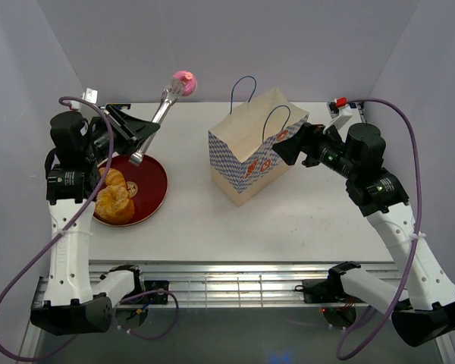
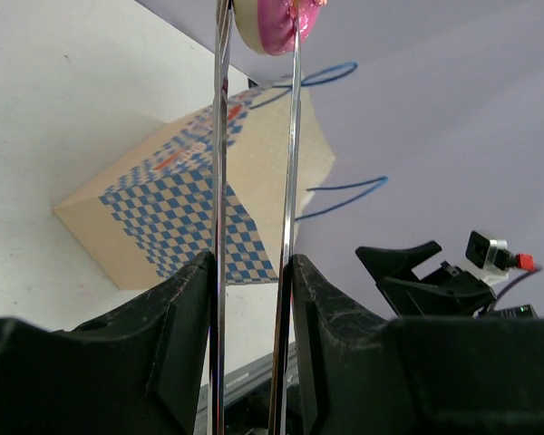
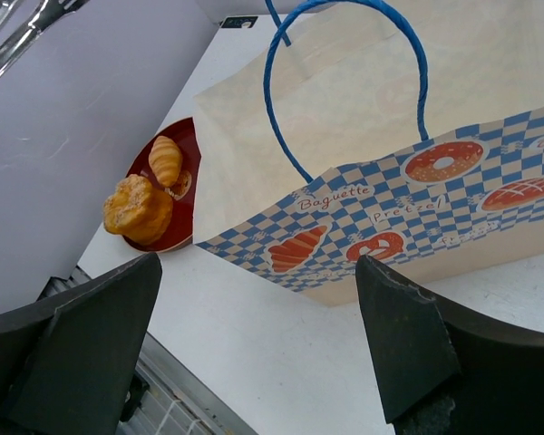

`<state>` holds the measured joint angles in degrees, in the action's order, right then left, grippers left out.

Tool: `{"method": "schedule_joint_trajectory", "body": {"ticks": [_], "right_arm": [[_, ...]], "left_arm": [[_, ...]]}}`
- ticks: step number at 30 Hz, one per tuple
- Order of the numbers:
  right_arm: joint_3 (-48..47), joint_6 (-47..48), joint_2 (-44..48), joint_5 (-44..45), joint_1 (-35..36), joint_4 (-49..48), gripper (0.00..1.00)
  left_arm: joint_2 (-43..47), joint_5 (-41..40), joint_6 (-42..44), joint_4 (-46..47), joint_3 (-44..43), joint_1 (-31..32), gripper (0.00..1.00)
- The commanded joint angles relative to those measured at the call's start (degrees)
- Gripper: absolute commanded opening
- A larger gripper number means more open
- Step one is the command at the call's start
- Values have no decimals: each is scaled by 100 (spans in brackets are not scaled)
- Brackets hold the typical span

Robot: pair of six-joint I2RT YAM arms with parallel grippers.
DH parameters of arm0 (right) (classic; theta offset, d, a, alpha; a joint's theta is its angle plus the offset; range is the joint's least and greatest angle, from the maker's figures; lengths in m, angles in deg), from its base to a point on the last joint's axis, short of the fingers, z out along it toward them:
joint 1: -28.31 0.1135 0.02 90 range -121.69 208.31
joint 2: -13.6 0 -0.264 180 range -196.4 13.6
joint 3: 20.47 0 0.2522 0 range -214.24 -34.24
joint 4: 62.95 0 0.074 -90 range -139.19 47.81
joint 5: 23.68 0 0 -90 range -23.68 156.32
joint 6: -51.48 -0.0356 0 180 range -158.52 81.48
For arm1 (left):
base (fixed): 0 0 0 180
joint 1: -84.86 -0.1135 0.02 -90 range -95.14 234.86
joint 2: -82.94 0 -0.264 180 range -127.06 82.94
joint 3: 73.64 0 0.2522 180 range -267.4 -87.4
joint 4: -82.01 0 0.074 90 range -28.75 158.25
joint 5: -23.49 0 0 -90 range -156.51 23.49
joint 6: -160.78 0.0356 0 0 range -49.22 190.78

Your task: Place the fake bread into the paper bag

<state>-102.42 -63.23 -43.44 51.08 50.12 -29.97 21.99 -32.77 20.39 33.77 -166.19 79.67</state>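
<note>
The left gripper is clamped on the tongs, whose far tips pinch the pink cake in the air, left of and beyond the bag. The bag stands mid-table, and the right gripper sits just beside its right face, jaws spread wide and empty. A croissant and a bun lie on the plate at the left.

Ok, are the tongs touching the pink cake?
Touching. The left wrist view shows the pink cake pinched between the two silver arms of the tongs, with no gap on either side.
</note>
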Motion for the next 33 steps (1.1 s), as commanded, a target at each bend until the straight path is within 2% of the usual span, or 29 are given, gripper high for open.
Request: {"method": "schedule_joint_trajectory", "body": {"ticks": [1,3,8,14,20,27,33], "right_arm": [[-248,-165,210,259,-27,143,94],[-152,-315,298,320,-27,134,94],[24,-596,579,452,-27,125,93],[-11,-641,790,742,-18,292,93],[-423,-465,589,751,-27,608,93],[-608,-289,562,751,-27,740,93],[-714,-122,457,725,-27,855,93]], "left_arm": [[66,151,117,117,-295,413,47],[-4,133,135,134,-313,868,47],[-154,-24,196,187,-506,1563,47],[-330,-332,310,205,-375,2092,48],[-452,-728,205,547,-50,2680,51],[-577,-1027,170,750,100,2954,58],[-436,-1246,188,732,319,2954,58]]}}
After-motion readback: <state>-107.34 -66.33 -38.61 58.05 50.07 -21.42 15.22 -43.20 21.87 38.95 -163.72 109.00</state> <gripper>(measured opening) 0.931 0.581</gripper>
